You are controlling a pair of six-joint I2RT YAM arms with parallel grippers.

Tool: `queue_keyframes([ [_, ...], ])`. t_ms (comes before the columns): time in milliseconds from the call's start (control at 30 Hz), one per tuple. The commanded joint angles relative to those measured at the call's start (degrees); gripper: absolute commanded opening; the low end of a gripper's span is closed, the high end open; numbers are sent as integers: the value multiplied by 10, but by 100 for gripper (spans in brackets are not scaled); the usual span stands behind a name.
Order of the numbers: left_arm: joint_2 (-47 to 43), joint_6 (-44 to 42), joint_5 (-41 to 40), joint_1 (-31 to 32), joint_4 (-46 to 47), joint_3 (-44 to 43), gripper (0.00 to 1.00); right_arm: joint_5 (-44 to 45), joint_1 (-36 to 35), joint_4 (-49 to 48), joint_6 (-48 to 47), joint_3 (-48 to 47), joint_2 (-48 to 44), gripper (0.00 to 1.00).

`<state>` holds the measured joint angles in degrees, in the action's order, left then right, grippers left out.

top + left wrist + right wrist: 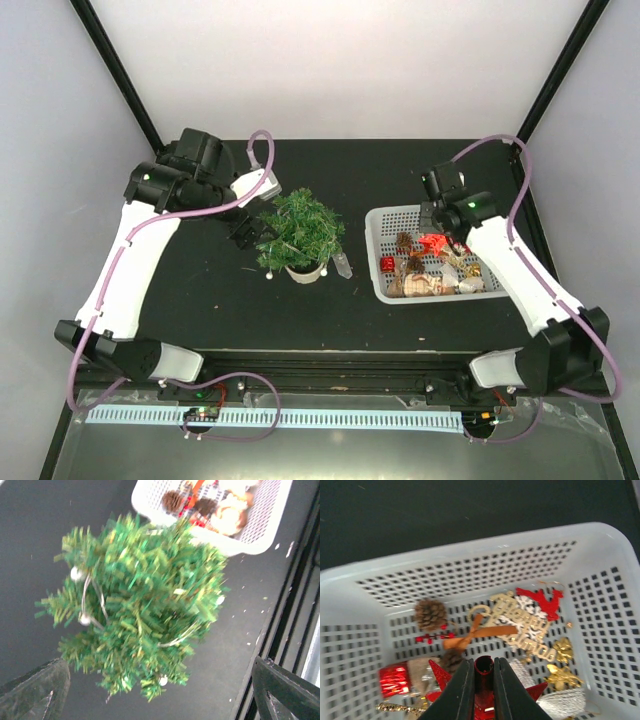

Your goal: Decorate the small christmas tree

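Note:
The small christmas tree [300, 232] stands left of the table's middle on a whitish base [305, 272], with a silver bead string draped on its branches. In the left wrist view the tree [140, 605] fills the middle of the frame. My left gripper [248, 232] is at the tree's left side, open, and its fingers [40, 690] spread wide of the branches without touching them. My right gripper [483, 667] hangs above the white basket [470, 565]. It is shut on the tube of a red glitter star [436, 672], which also shows in the top view [433, 243].
The basket [385, 215] sits right of the tree. It holds a pine cone [431, 614], a gold "Merry Christmas" sign [527, 625], a red reindeer [542, 600], an orange bow [470, 635] and a red foil gift [395, 679]. A small clear ornament [341, 265] lies by the tree base.

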<state>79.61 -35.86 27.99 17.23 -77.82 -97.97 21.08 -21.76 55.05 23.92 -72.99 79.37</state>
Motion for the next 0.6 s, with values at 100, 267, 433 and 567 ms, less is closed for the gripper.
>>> queue_keyframes([
  [100, 59, -53, 106, 81, -65, -191, 98, -103, 3, -5, 17, -35, -54, 11],
  [267, 165, -28, 107, 179, -73, -310, 90, -112, 4, 1, 27, -42, -64, 11],
  [433, 248, 15, 122, 231, -14, -339, 80, -145, 17, 4, 48, -41, -90, 11],
  [567, 319, 60, 125, 238, 47, -354, 76, -173, 21, -4, 65, -39, -118, 12],
])
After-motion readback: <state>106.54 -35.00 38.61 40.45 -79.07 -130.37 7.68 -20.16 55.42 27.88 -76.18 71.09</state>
